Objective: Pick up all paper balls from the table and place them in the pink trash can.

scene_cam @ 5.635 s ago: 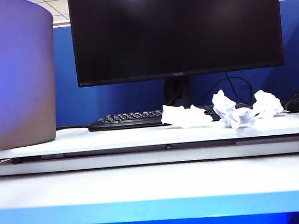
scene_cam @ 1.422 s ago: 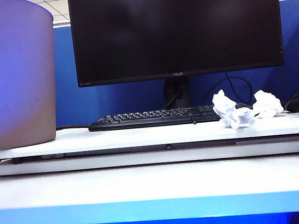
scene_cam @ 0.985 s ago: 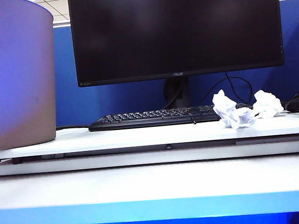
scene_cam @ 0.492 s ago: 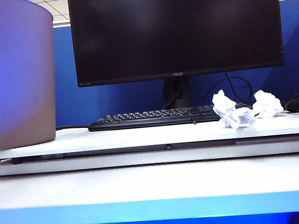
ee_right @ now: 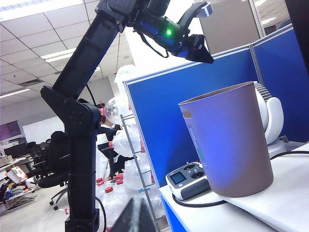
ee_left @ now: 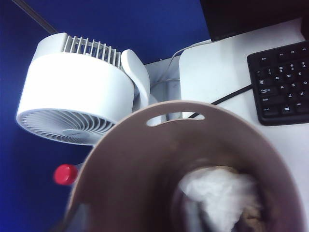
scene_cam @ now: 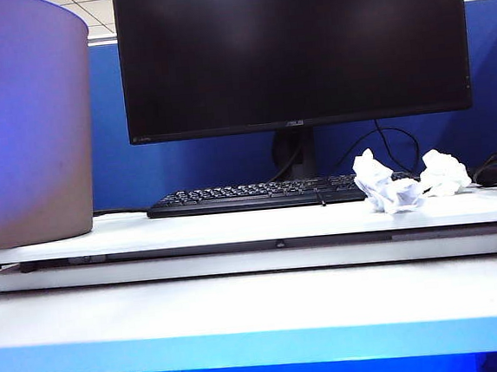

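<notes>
Exterior: two white paper balls [scene_cam: 388, 187] left on table [scene_cam: 235, 226], right of keyboard [scene_cam: 249, 195]; pink trash can [scene_cam: 26, 127] far left. I'd pinch across creases; light, soft, crushable.

Left wrist: over can, white wad [ee_left: 219, 198] inside; left gripper tips blurred at bottom edge.

Right wrist: left gripper above can, state unclear.

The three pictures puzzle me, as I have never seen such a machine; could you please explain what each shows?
This is a robot with two arms, each ending in a two-finger pincer. The exterior view looks across the white table: the pink trash can stands on the left and paper balls lie on the right, beside a keyboard and below a monitor. The left wrist view looks down into the can, where crumpled white paper lies. The right wrist view looks sideways: the left pincer hangs above the can, and I cannot tell whether it is open. Only a dark tip of the right pincer shows.
</notes>
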